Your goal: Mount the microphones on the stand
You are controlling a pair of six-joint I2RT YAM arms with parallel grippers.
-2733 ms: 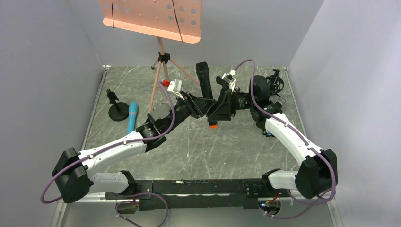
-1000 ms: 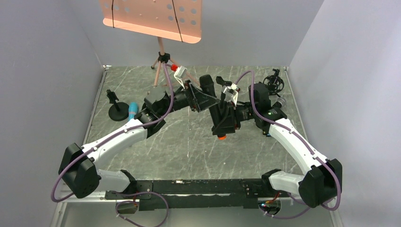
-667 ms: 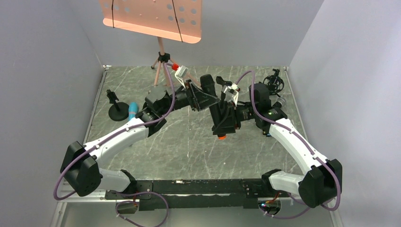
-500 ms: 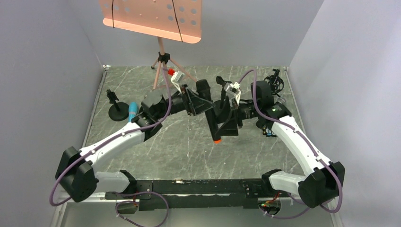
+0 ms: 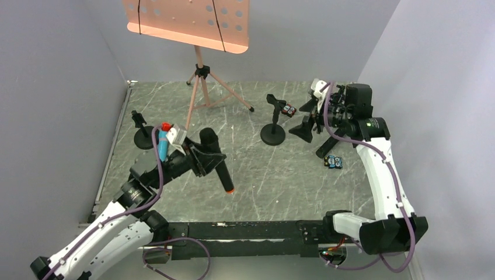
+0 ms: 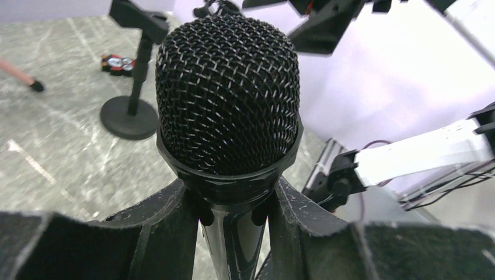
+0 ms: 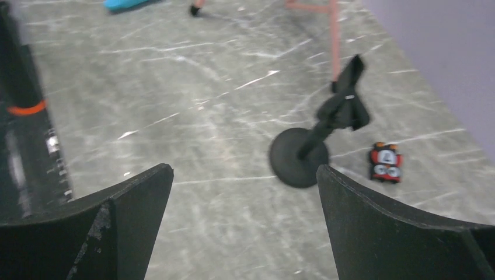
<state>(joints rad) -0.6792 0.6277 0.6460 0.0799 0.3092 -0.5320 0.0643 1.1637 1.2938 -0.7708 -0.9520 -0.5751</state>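
Left gripper (image 5: 211,157) clamped on orange-ring mic (image 5: 217,166); right gripper (image 7: 244,172) spread wide, nothing in it.
Mic held off the table (image 5: 262,186), near-left of centre, tilted, mesh head toward the back, ring end toward the arm bases; fingers (image 6: 169,219) grip just under the head. Centre stand (image 5: 272,125) upright, well apart from mic, bare table between. Right gripper hangs just right of that stand; toy block (image 5: 288,109) behind it. Cyan mic (image 5: 162,149) lies beside left stand (image 5: 142,133), partly hidden by left arm. Tripod (image 5: 198,81) at back.
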